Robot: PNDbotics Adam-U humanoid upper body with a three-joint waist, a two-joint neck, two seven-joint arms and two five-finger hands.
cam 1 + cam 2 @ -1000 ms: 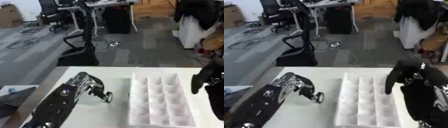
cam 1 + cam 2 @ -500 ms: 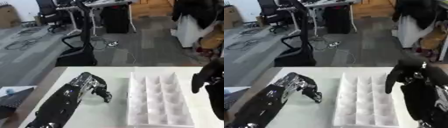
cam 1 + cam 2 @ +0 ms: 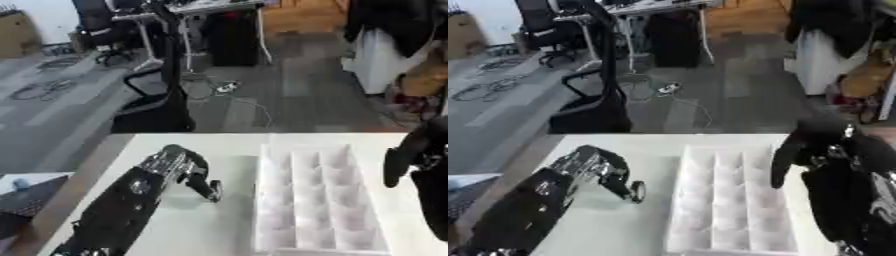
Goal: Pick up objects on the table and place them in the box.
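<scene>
Left hand: the left hand [image 3: 188, 172] is out over the white desk [image 3: 227, 145], fingers curled down with the tips touching the surface just left of the box; whether anything sits under them, I can't tell.
Left arm: the black arm with silver joints runs in from the lower left corner, slanting up toward the desk's middle.
Box: the white box [image 3: 319, 200], a tray split into rows of small compartments, lies flat on the desk's right half, long side running away from the robot; every visible compartment looks white.
Right hand: the right hand [image 3: 811, 150] hangs above the box's right edge, fingers bent downward and grasping nothing.
Objects: no loose item can be made out on the desk.
Beyond the desk: grey floor, office chairs [image 3: 153, 107] and cables.
</scene>
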